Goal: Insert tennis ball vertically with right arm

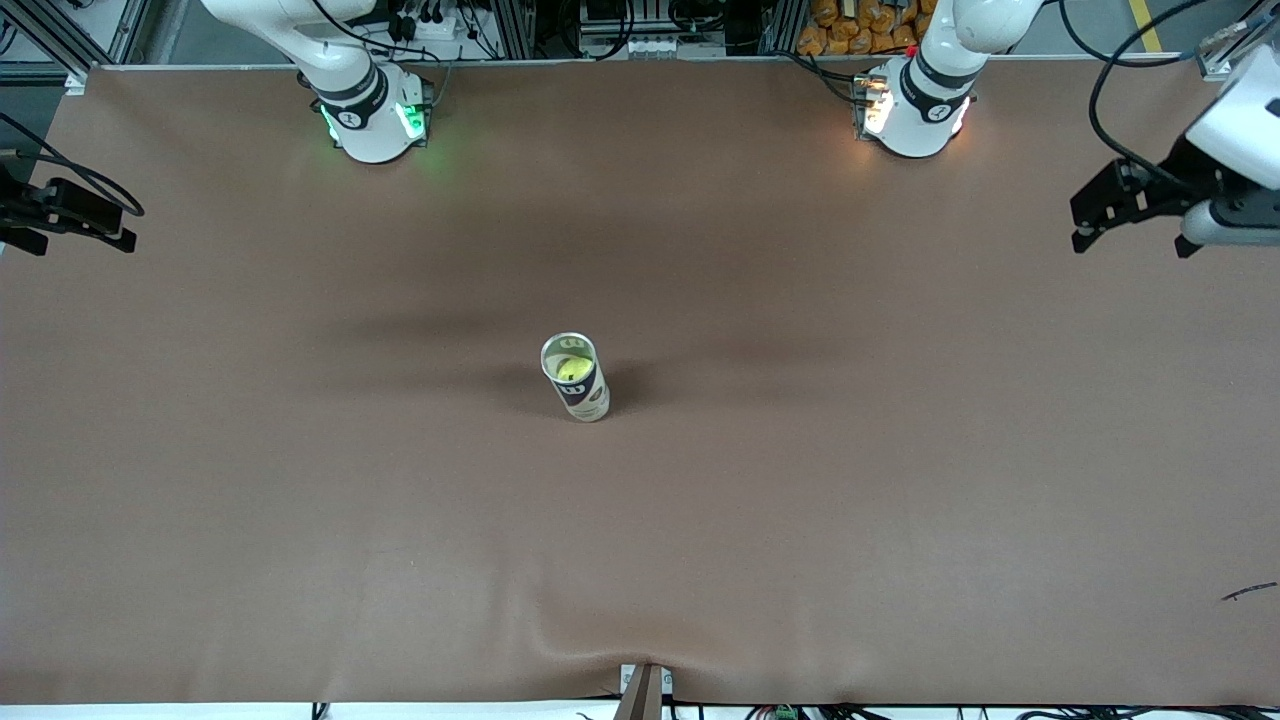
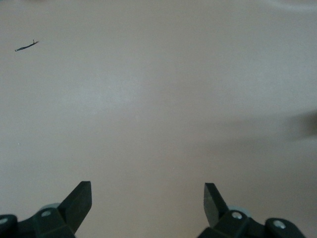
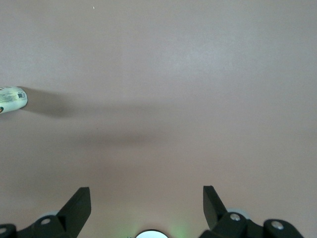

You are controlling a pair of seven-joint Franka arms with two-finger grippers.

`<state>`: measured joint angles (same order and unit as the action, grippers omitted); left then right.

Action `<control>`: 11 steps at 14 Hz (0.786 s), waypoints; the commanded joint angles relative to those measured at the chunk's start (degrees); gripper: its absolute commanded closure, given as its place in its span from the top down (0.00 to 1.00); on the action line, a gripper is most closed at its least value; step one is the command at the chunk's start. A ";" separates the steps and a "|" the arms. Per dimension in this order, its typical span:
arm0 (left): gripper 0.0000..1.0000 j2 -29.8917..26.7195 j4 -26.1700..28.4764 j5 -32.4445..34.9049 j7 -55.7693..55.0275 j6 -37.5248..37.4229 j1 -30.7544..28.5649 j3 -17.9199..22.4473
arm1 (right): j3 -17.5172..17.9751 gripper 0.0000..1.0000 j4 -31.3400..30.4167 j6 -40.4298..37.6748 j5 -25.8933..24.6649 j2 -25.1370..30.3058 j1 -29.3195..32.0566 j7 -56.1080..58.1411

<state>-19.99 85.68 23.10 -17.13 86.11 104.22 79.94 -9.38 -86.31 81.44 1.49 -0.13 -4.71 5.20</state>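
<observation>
A clear tennis-ball can (image 1: 583,392) with a dark label stands upright in the middle of the brown table, its mouth open. A yellow-green tennis ball (image 1: 573,368) sits inside it, seen through the mouth. My right gripper (image 1: 80,225) hangs over the right arm's end of the table, well away from the can. In the right wrist view this gripper (image 3: 147,198) is open and empty, and the can (image 3: 12,100) shows at the picture's edge. My left gripper (image 1: 1130,232) moves over the left arm's end of the table. Seen from the left wrist, it (image 2: 147,196) is open over bare cloth.
The brown cloth (image 1: 800,500) covers the whole table. Both arm bases (image 1: 375,115) (image 1: 915,110) stand along the edge farthest from the front camera. A small black mark (image 1: 1249,591) lies on the cloth near the left arm's end, and the mark (image 2: 26,45) also appears in the left wrist view.
</observation>
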 commanded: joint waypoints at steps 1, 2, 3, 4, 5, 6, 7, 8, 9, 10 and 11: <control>1.00 0.13 1.07 -0.77 -0.01 2.21 0.54 1.18 | -0.29 1.00 -0.79 -0.06 -0.53 0.93 -0.56 0.25; 1.00 0.04 1.07 -0.77 0.08 2.30 0.54 1.18 | -0.29 1.00 -0.79 -0.14 -0.53 0.93 -0.56 0.25; 1.00 0.22 1.16 -0.77 0.08 2.74 0.54 1.18 | -0.29 1.00 -0.79 -0.14 -0.53 0.93 -0.56 0.25; 1.00 0.22 1.16 -0.77 0.08 3.09 0.54 1.27 | -0.29 1.00 -0.79 -0.14 -0.53 0.93 -0.56 0.25; 1.00 0.48 1.25 -0.77 0.25 3.36 0.63 1.88 | -0.29 1.00 -0.79 -0.06 -0.53 0.93 -0.56 0.25; 1.00 0.48 1.33 -0.86 0.78 3.53 1.15 2.49 | -0.29 1.00 -0.79 -0.06 -0.53 0.93 -0.56 0.25; 1.00 0.48 1.25 -0.86 1.65 3.53 2.03 3.89 | -0.29 1.00 -0.79 -0.06 -0.53 0.93 -0.56 0.25; 1.00 0.83 0.90 -0.86 2.71 3.53 3.78 6.25 | -0.29 1.00 -0.79 -0.06 -0.53 0.93 -0.56 0.25; 1.00 1.44 0.63 -1.04 3.50 3.53 5.79 8.63 | -0.29 1.00 -0.79 0.03 -0.53 0.93 -0.56 0.25; 1.00 2.67 0.46 -2.60 4.29 3.53 7.12 11.00 | -0.29 1.00 -0.79 0.03 -0.53 0.93 -0.56 0.25; 1.00 4.33 0.11 -5.40 5.00 3.53 8.53 14.07 | -0.29 1.00 -0.79 0.03 -0.53 0.93 -0.56 0.25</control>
<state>-19.59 87.07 21.71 -14.56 89.30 109.71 88.41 -9.38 -86.40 81.45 1.49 -0.14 -4.71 5.20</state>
